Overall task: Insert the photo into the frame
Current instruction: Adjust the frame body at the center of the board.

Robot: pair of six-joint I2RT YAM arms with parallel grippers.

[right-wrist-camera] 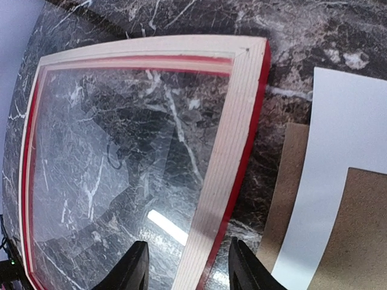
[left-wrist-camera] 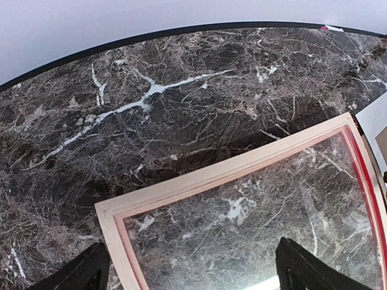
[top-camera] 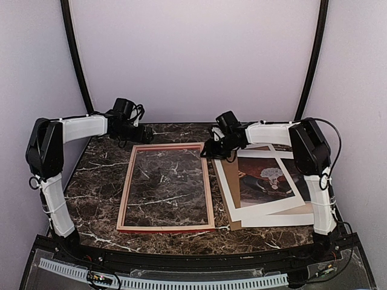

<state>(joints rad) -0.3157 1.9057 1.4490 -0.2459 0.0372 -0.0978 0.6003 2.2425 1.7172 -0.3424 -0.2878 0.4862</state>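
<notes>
Frame [top-camera: 126, 187] flat at centre of surface [top-camera: 97, 169]; photo [top-camera: 266, 181] at right; left tool [left-wrist-camera: 193, 266] spread wide over frame's upper-left corner; right tool [right-wrist-camera: 188, 266] half-spread, straddling frame's upper-right edge.

The thin red rectangular frame [top-camera: 126, 194] lay on the marble tabletop [top-camera: 97, 175] before me, left of the sepia paper photo [top-camera: 272, 181].

Dark marble table [top-camera: 103, 175], pale walls [top-camera: 193, 60]

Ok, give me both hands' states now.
Left hand: open, empty, over a corner of the red-fronted, pale-backed rectangular picture frame.
Right hand: part open, straddling that frame's side rail, not clamped.
</notes>
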